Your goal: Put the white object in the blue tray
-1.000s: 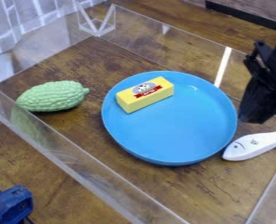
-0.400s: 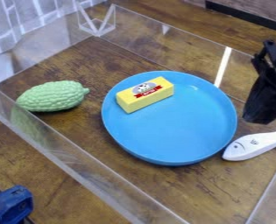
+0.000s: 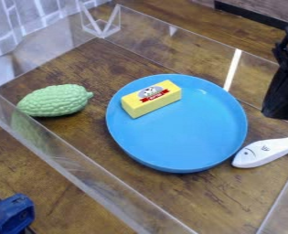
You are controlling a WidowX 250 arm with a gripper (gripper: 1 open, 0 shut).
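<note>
- the white fish toy (image 3: 266,151) lies flat on the wooden table (image 3: 73,64), just outside the right rim of the blue plate (image 3: 183,128), close to it but whether they touch is hard to tell; it is not in the plate, so the task is undone.
- the gripper (image 3: 284,108) hangs at the right edge of the view, above and a little behind the toy, pointing steeply down. its jaws are clenched together with nothing between them, and it is clear of the toy.
- i judge that with the jaws closed it cannot take the toy as it stands; it would need to spread them and drop over the slim body, which lies low on the wood, probably gripping across the narrow width.
- a yellow block with a red label (image 3: 153,98) sits inside the plate on its upper left part, leaving the near and right floor bare, so there is room to set the toy down.
- a green bumpy vegetable toy (image 3: 56,101) rests well apart on the left, out of the way.
- clear plastic walls (image 3: 60,155) ring the table, likely to keep things from sliding off.
</note>
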